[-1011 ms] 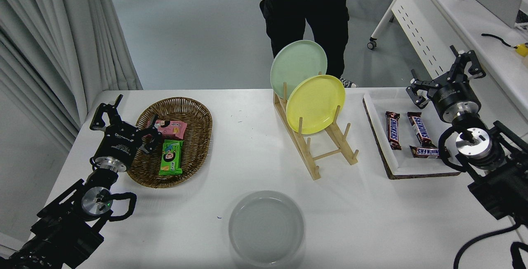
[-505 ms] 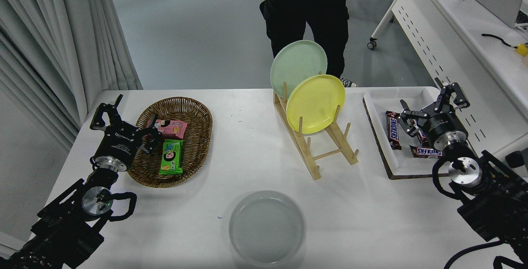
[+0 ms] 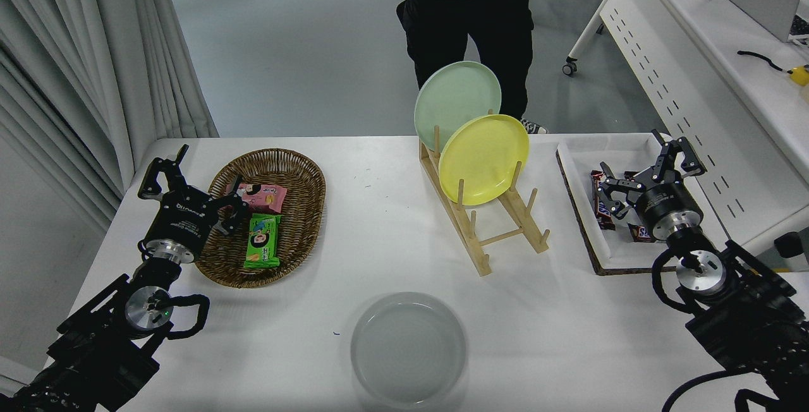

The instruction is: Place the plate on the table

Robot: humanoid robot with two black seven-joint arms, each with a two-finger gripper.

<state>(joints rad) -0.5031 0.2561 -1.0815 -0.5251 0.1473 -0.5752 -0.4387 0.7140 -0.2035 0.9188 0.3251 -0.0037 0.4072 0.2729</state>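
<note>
The pale grey-white plate [image 3: 408,349] lies flat on the white table [image 3: 379,241] near its front edge, at the middle. My right gripper [image 3: 648,169] is open and empty, far from the plate, over the white tray [image 3: 584,146] at the right. My left gripper [image 3: 186,178] is open and parked at the lower left, beside the wicker basket [image 3: 297,165].
A wooden rack [image 3: 486,235] holds a yellow plate [image 3: 483,159] and a mint-green plate [image 3: 452,93]. The tray holds chocolate bars [image 3: 599,200]. The basket holds snack packets [image 3: 262,241]. A person [image 3: 468,20] stands at the far side. A perforated-panel desk [image 3: 663,52] stands at the right.
My right arm has come down and moved left and toward the camera, from beside the tray's far right to over the tray. The grey-white plate and left arm have not moved.
</note>
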